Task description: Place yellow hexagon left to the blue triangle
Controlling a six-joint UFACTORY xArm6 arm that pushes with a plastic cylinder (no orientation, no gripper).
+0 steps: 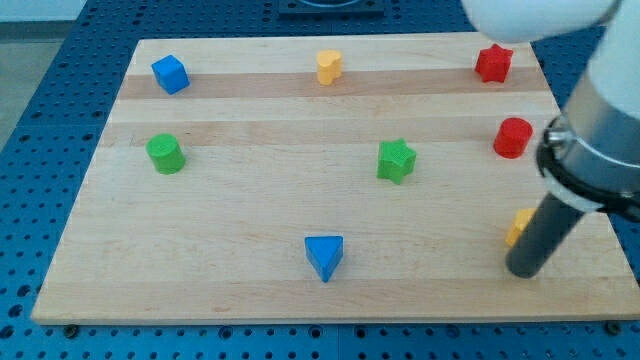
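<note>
The blue triangle [324, 256] lies near the board's bottom middle. A yellow block [519, 227] sits at the view's right, near the bottom edge; my rod hides most of it, so its shape cannot be made out. Another yellow block [329, 66] stands near the top middle; its shape is unclear. My tip [524, 270] rests on the board just below the right yellow block, touching or nearly touching it, far to the right of the blue triangle.
A blue cube [170, 74] is at the top left, a green cylinder [165, 153] at the left, a green star [396, 160] in the middle, a red star [493, 63] at the top right, a red cylinder [513, 137] below it. The wooden board [250, 200] lies on blue pegboard.
</note>
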